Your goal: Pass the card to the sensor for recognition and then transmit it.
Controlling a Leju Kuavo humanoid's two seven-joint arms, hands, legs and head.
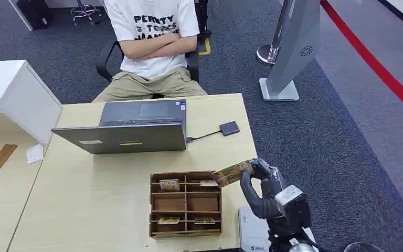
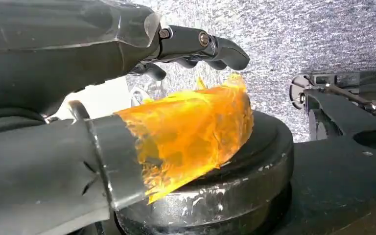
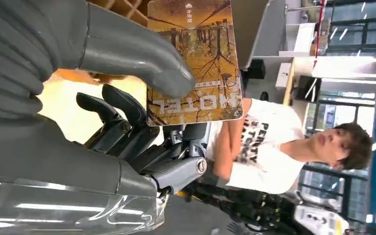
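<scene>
My right hand (image 1: 261, 175) pinches a brown-gold card (image 1: 233, 172) just above the right top corner of the wooden card organizer (image 1: 185, 204). In the right wrist view the thumb (image 3: 142, 58) presses the card (image 3: 196, 58), printed HOTEL, against the dark fingers (image 3: 122, 117) of my right hand (image 3: 127, 122). The sensor, a small black square reader (image 1: 229, 128), lies flat on the table farther ahead, wired to the laptop (image 1: 136, 128). My left hand (image 2: 103, 58) hangs low with fingers apart from the thumb, holding nothing; orange film wraps its thumb (image 2: 196, 127).
A person (image 1: 155, 42) sits with arms folded behind the light wooden table (image 1: 84, 178). Several more cards lie in the organizer's slots. A white device (image 1: 252, 231) lies at the table's near right edge. A white cabinet (image 1: 10, 92) stands at left, a grey kiosk (image 1: 294, 52) at back right.
</scene>
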